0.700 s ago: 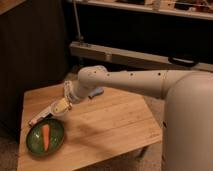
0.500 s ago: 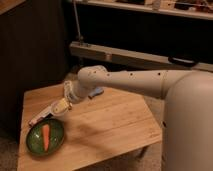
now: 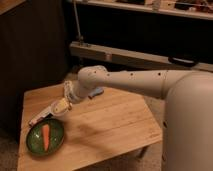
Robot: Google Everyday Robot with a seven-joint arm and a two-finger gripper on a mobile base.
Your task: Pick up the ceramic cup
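**Reaching beside the green bowl [image 3: 32, 142]**

The tool [image 3: 59, 106] hovered over the tabletop's [image 3: 110, 125] left part; clenched or released, I could not tell. The ceramic cup was not distinguishable, perhaps hidden under it. Closing blind might have tipped the cup.

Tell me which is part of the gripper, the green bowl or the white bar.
The flat white bar, one of the gripper's own fingers; the green bowl sits close by, nearer the camera.

The tool [image 3: 56, 109] hangs over the wooden table [image 3: 110, 127], near the green bowl [image 3: 34, 141] holding a carrot [image 3: 45, 136].
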